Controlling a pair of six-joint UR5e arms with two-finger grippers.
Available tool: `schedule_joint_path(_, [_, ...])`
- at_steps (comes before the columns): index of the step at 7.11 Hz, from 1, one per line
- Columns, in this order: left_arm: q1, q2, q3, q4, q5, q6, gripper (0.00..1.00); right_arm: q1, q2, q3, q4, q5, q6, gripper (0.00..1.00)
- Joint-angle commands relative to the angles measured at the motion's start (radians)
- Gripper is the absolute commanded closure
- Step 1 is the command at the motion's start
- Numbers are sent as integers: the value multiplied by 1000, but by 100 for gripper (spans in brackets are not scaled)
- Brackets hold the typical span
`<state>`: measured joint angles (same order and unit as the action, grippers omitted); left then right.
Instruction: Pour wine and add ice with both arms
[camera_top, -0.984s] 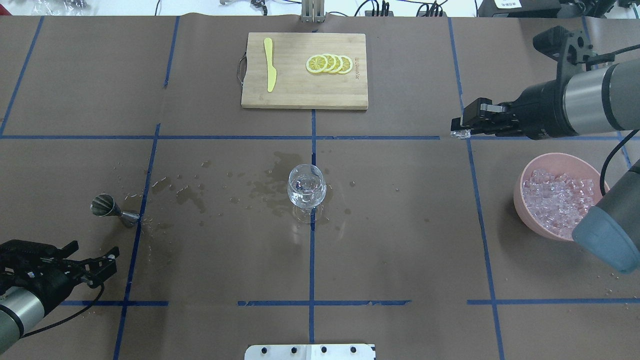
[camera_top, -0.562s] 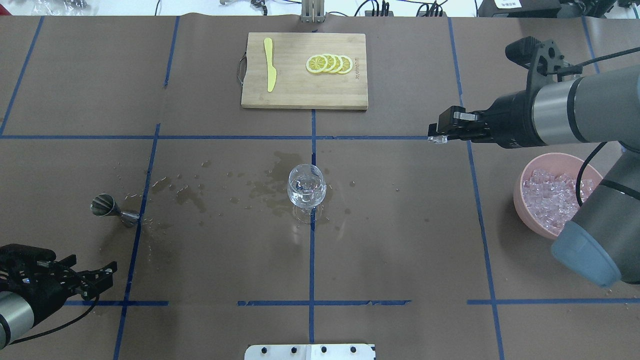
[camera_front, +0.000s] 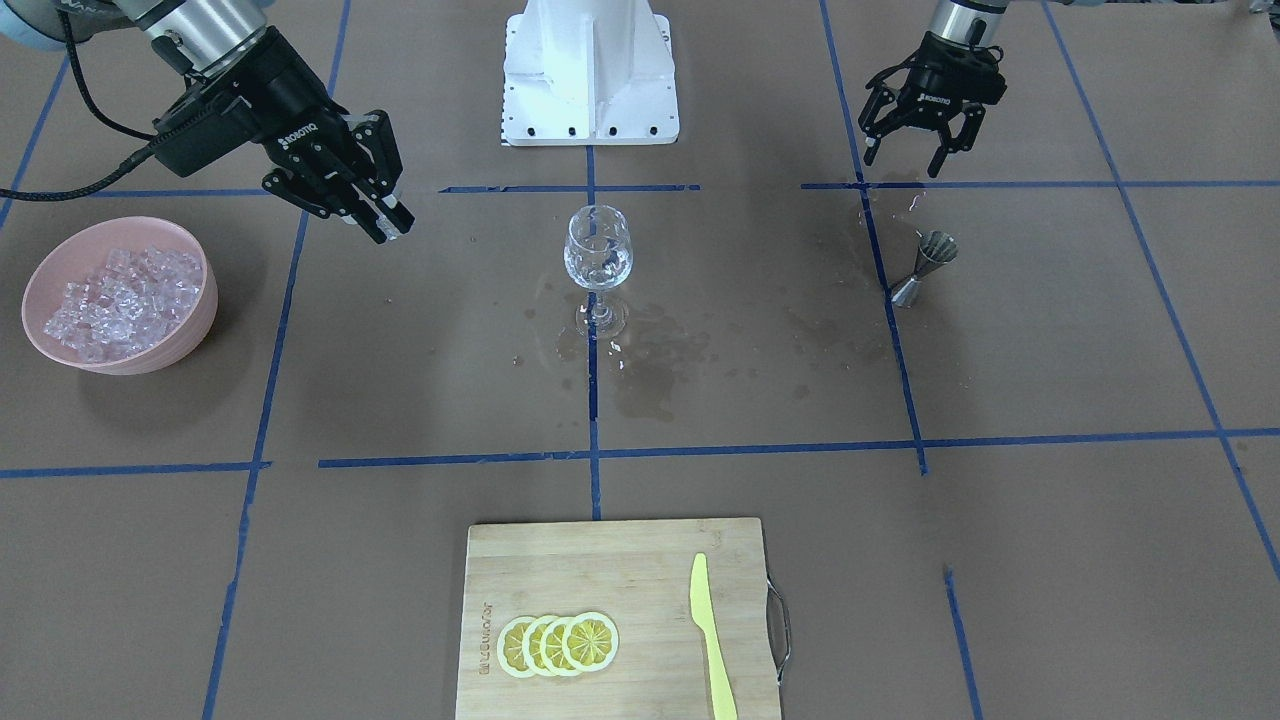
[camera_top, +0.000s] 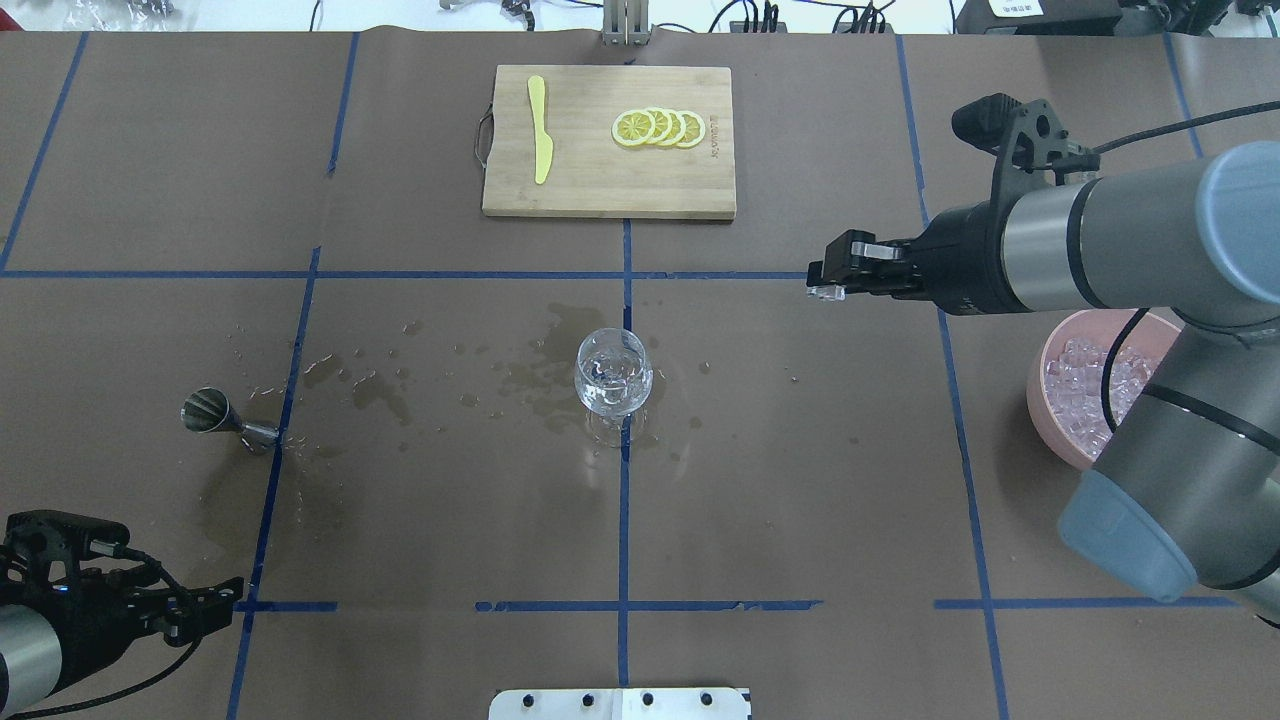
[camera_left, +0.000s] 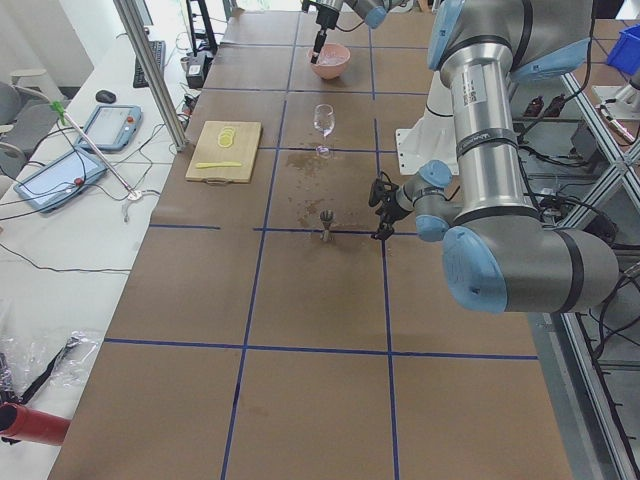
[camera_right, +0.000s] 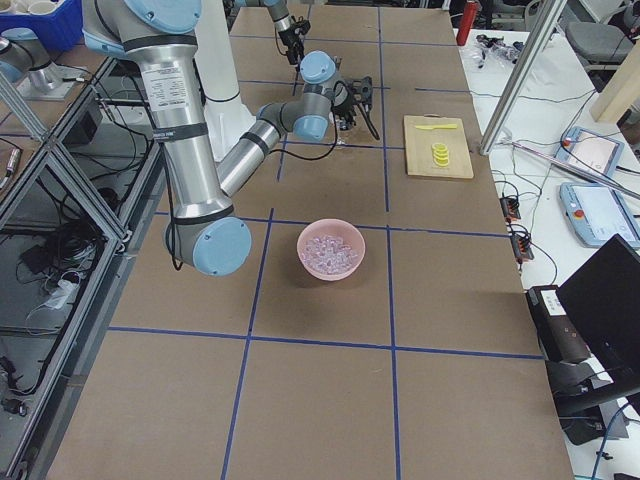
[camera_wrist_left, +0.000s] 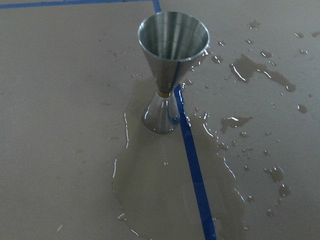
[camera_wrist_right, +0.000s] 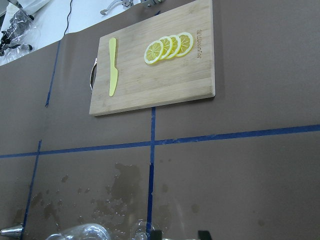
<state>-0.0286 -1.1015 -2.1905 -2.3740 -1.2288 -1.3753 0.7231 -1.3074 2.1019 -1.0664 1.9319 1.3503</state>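
Right of the glass (camera_top: 613, 375) | ice cube (camera_top: 826, 292) clamped between right fingers (camera_top: 838, 268) | left fingers (camera_front: 870, 135) apart

Ice cubes (camera_front: 112, 298) heap in pink bowl (camera_front: 160, 360), one in right gripper (camera_top: 822, 284); wine (camera_wrist_left: 160, 192) puddles round jigger (camera_wrist_left: 170, 60).

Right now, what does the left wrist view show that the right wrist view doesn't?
Left wrist only: the steel jigger whole, upright on a blue tape line, a puddle around its foot. Right wrist only: the cutting board with yellow knife and lemon slices, plus the glass's rim. Both: brown table, blue tape, spilled drops.
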Motion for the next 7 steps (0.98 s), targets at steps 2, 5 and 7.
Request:
schedule_joint_path(2, [6,-1,-74,105,-119,-45,0,-36,92,-43,-4,-5,56,100])
schedule_joint_path(5, [-1,3,-193,236,-239,-44,0,-95,198,-45,-118,-59,76,100])
schedule_joint_path(7, [-37,-3,-228,254,-299,-44,0,-149,229,-69,-121,-109,76,100])
